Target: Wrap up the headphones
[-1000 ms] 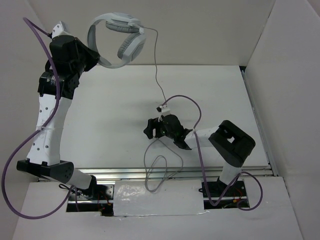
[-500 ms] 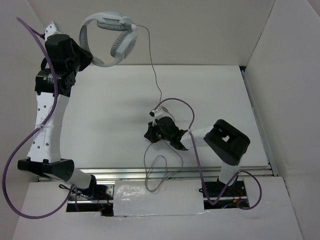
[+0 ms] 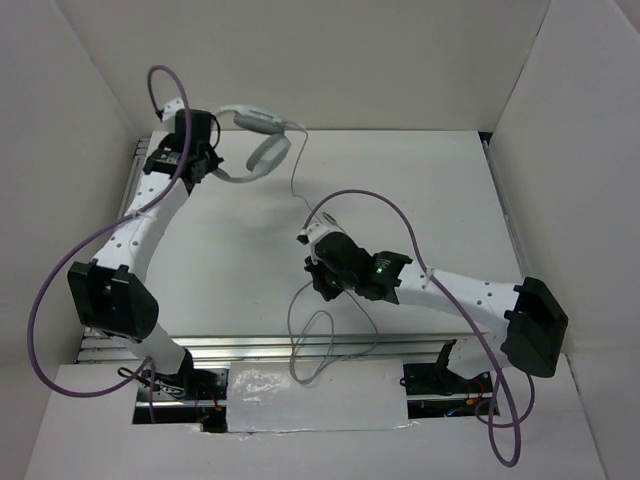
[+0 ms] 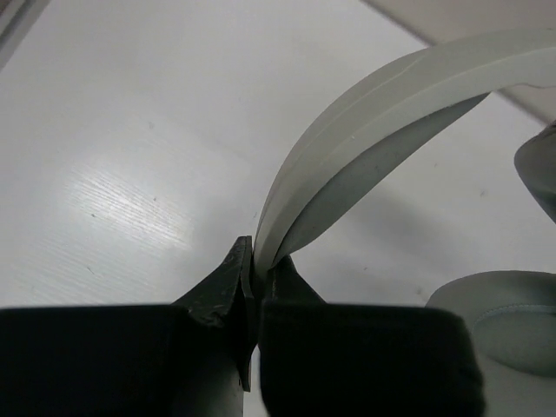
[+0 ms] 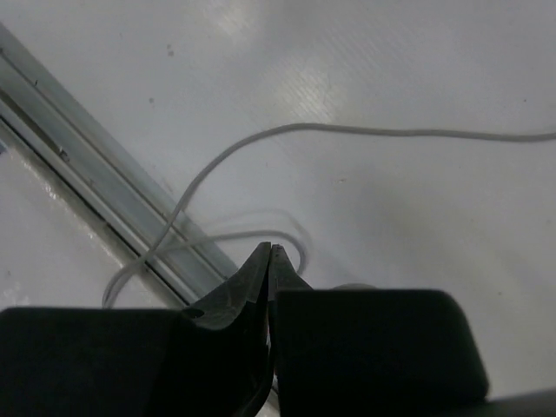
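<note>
The white table [image 3: 220,230] fills the overhead view, with an aluminium rail [image 3: 400,345] along its edge at 6 o'clock. The left arm [image 3: 150,215] reaches from its base up to the table's 11 o'clock corner. The right arm [image 3: 470,295] folds out to 4 o'clock and comes back in toward the middle. Thick purple cables [image 3: 60,290] loop off both arms.

The headphones [image 3: 262,140] are at 11 o'clock, by the far edge of the table. Their headband [image 4: 391,95] arches toward 9 o'clock and two oval ear cups sit at its open end. Whether those cups rest on the table cannot be told.

The thin grey cable [image 5: 391,131] runs from one ear cup toward 6 o'clock and passes the right arm's wrist near the table's centre. It ends in a loose loop lying across the rail.

The left gripper [image 4: 254,261] is clamped on the edge of the headband, its jaws pressed against the band from both sides.

The right gripper [image 5: 270,252] sits just toward 6 o'clock of the table's centre with its jaws pressed together. The cable curves across the table beyond its tips. It cannot be told whether any strand is pinched between them.
</note>
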You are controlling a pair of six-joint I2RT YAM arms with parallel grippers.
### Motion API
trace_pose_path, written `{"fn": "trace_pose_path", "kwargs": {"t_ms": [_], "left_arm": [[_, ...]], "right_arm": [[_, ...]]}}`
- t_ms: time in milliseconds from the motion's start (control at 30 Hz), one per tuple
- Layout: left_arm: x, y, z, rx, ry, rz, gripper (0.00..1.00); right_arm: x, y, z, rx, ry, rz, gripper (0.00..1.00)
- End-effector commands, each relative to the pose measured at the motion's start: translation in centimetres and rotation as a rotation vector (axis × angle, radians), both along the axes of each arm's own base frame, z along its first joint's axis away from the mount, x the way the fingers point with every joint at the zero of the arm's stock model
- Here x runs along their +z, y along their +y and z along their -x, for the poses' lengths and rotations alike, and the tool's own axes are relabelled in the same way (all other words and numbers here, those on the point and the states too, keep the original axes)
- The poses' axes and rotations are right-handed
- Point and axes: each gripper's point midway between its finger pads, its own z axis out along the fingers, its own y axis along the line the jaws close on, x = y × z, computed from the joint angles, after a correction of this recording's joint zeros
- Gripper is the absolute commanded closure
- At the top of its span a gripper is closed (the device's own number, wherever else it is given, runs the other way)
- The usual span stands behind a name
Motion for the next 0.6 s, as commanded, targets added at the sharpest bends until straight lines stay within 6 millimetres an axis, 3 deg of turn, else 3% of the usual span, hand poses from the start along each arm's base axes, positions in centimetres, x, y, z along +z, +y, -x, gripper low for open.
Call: {"fn": "trace_pose_path", "kwargs": {"t_ms": [0,33,100,133,300,367,433,567], "left_arm": [[3.2,-2.0,-1.6,-0.043,-0.177,-0.041,1.0],[2.9,-2.6,-1.6,-0.065,-0.179,-0.058,1.0],[2.2,-3.5,-1.5,-0.098,-0.189,-0.084,1.0],[2.2,-4.2,-1.3,-0.128,-0.19,-0.111,1.0],[0.6,-7.4,-0.4,-0.303,-0.171,-0.231,1.0],[0.6,-9.1,0.5,-0.392,-0.187,-0.286,1.0],[-0.6,-10.2,1.3,-0.458,-0.185,-0.338,1.0],[-0.4,-12.9,3.1,-0.646,-0.271,-0.367,1.0]], "right_arm": [[2.3,-3.7,2.9,0.083,-0.013,0.23,1.0],[5.0,-3.3,2.4,0.098,-0.086,0.216,1.0],[7.4,-3.5,2.9,0.13,-0.154,0.24,1.0],[10.5,-3.8,2.0,0.119,-0.246,0.225,1.0],[19.0,-6.9,-0.7,0.055,-0.514,0.171,1.0],[20.9,-8.9,-2.1,-0.007,-0.592,0.181,1.0],[22.9,-11.5,-3.4,-0.094,-0.635,0.175,1.0],[24.8,-13.7,-4.8,-0.125,-0.693,0.171,1.0]]}}
